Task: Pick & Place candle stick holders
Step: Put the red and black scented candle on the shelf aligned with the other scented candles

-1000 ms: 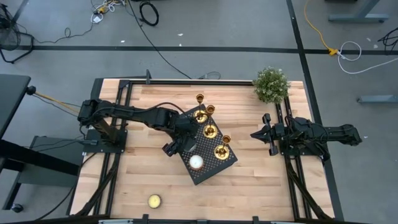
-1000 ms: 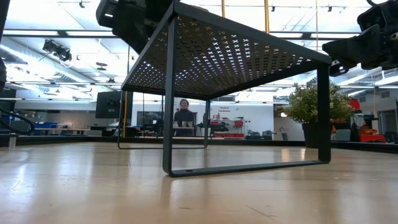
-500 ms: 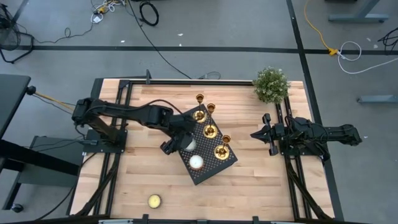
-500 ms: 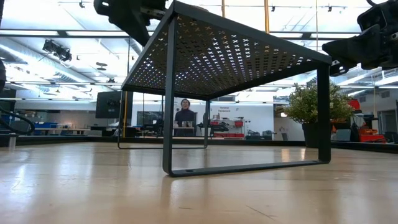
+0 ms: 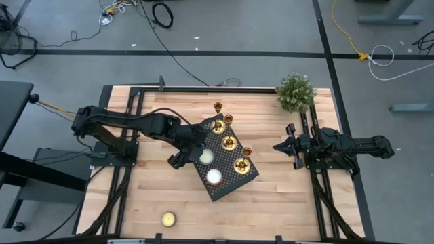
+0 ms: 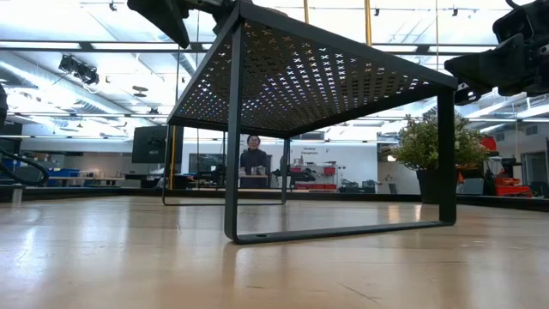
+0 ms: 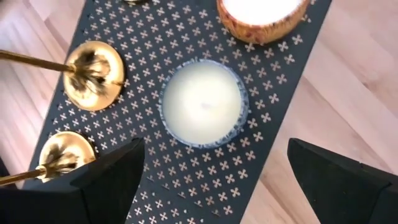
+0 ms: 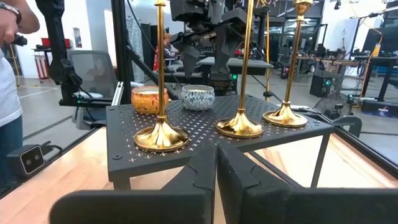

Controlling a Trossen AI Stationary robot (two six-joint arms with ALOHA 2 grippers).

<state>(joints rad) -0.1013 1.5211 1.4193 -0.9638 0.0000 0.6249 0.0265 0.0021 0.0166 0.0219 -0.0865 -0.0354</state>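
Three gold candle stick holders [image 5: 218, 125] [image 5: 229, 143] [image 5: 242, 163] stand upright on their round bases in a row on a black perforated stand [image 5: 230, 181]; they also show in the right wrist view [image 8: 160, 134] [image 8: 241, 124] [image 8: 286, 115]. My left gripper [image 5: 190, 150] is open and empty at the stand's left side, just above it; in the left wrist view [image 7: 216, 143] its fingers stand wide apart over the stand top. My right gripper [image 5: 281, 146] is shut and empty, right of the stand, and shows in its own view [image 8: 216, 180].
A white candle in a patterned cup [image 7: 204, 102] and a second candle in an orange cup [image 5: 214, 177] sit on the stand beside the holders. A yellowish tealight [image 5: 167, 218] lies near the table's near edge. A potted plant [image 5: 296, 92] stands at the far right corner.
My left gripper has drawn back from over the stand toward the table's left edge, uncovering the white candle, which stays on the stand. The holders and my right arm have kept still.
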